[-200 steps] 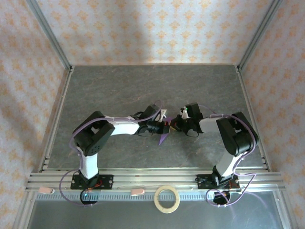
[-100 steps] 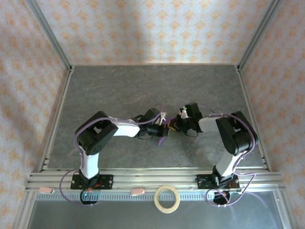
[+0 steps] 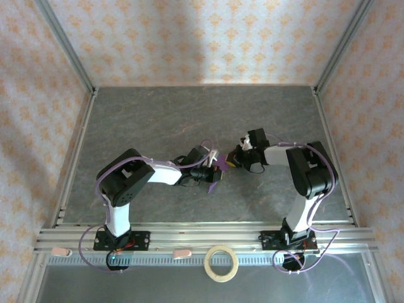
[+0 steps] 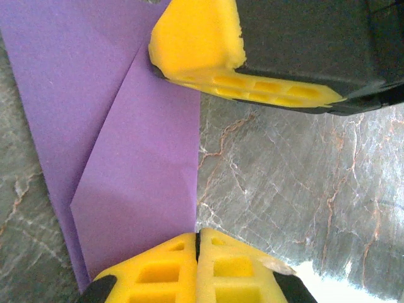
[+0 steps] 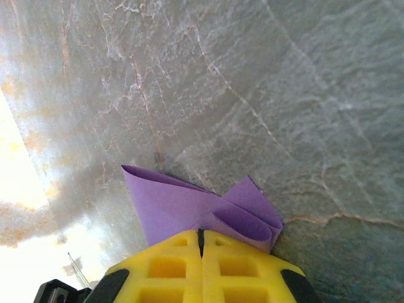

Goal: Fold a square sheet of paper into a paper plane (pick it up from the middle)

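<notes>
- Left end effector (image 4: pixel 197 238): fingers pinched together on the edge of the folded purple paper (image 4: pixel 126 158), at its 9 o'clock.
- Right end effector (image 5: pixel 201 233): clamped on the paper from 2 o'clock.
- The paper sits near the desk (image 3: pixel 158 120) centre.

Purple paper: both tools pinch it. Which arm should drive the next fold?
Left, likely. The left tool is shut on a flat edge of the purple paper, with the diagonal crease in plain sight ahead of it. The right tool is shut on a curled, bunched end, so it works better as the anchor.
</notes>
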